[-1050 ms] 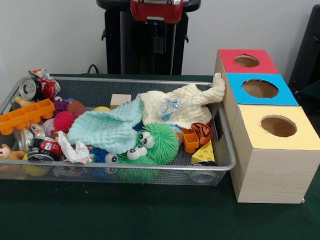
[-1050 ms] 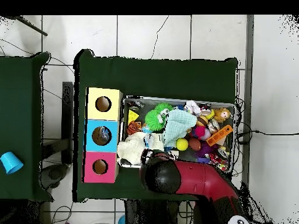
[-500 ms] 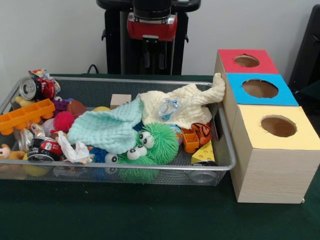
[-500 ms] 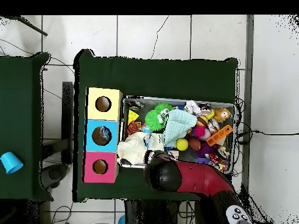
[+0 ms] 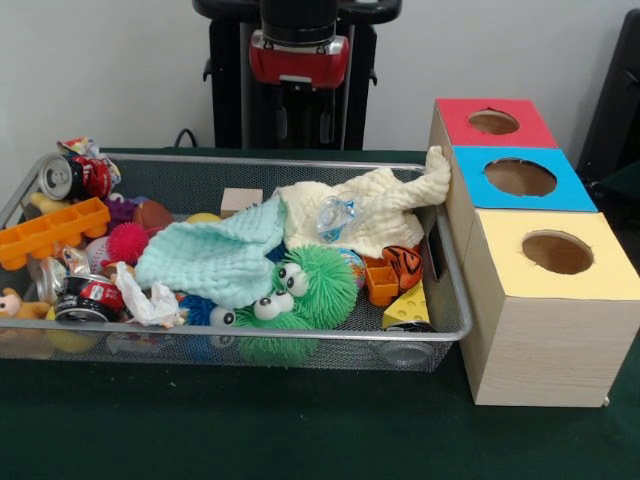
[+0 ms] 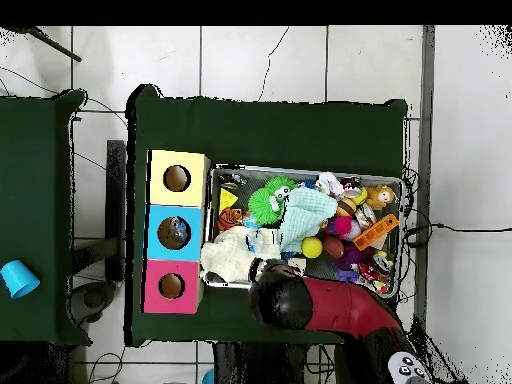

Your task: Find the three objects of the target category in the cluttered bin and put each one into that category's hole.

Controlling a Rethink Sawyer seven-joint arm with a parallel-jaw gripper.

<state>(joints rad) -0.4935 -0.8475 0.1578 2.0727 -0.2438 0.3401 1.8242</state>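
**Operator:** Three holes [image 5: 556, 252] sit in the wooden box [image 5: 540, 340] to the right of the wire bin [image 5: 250, 340]: red top farthest, blue in the middle, yellow nearest. From overhead I read the same row, yellow [image 6: 177, 178], blue [image 6: 174, 233], pink-red [image 6: 171, 286].

**Observer:** Where is the gripper?

**Operator:** My gripper [image 5: 302, 125] hangs above the far rim of the bin, roughly over its middle, clear of everything inside. I see two dark prongs under the red head, and the claw is parted. Overhead, the arm [image 6: 330, 308] covers the bin's edge on the robot's side.

**Observer:** And the contents?

**Operator:** Cluttered. I see a mint cloth [image 5: 215, 255] draped mid-bin, a cream cloth [image 5: 385, 205] behind it, reaching up against the box. A green fuzzy toy [image 5: 310, 285] with googly eyes lies near the front, a yellow wedge [image 5: 408, 306] at the near right corner, an orange tray [image 5: 50, 232] and a can [image 5: 62, 176] at the left. I can't say which three belong to the target category.
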